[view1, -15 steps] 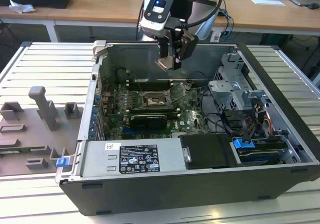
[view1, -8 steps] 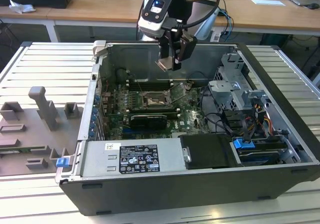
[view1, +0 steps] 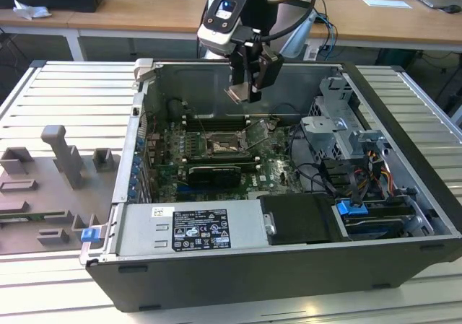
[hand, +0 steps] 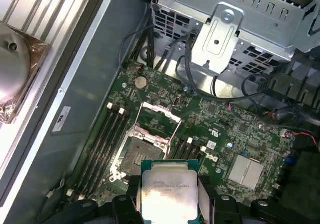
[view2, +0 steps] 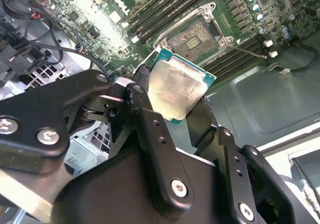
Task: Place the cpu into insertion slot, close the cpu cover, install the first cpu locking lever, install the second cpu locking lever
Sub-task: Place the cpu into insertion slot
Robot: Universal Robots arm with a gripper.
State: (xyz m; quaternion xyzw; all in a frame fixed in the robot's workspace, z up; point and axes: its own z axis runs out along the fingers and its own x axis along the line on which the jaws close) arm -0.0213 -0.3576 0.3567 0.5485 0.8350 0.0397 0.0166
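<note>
Ribbed metal workbench [view1: 58, 86] underneath, bearing an open computer case [view1: 253, 284] laid on its side. Nearest in the exterior view: the dark case wall, then a labelled power supply [view1: 191, 230], with grey fixture blocks [view1: 61, 158] on the bench at the exterior view's left.

Pose of the arm [view1: 234, 10]: reaching down from above the far case wall, wrist tilted toward the motherboard [view1: 274, 169], gripper [view1: 245, 89] suspended over the board and clear of it.

Gripper state: fingers [view2: 147, 109] clamped on opposite edges of the cpu [view2: 177, 92] [hand: 167, 189]. Chip held flat between the pads, silvery lid showing in both wrist views, green rim visible along the free edge.

Cpu position relative to target: above the insertion slot [hand: 137, 156], apart from it, not seated. In the exterior view, held higher than the slot and slightly toward the exterior view's right. Slot contact field exposed.

State of the cpu cover [hand: 159, 115]: swung open on its hinge, standing tilted at the slot's edge, on the exterior view's right side. Thin locking lever [view2: 247, 50] angled outward from a slot corner, across the memory slots [hand: 107, 134].

Farther on: metal drive cage [hand: 225, 29], then wooden desks [view1: 144, 6] behind the case.
</note>
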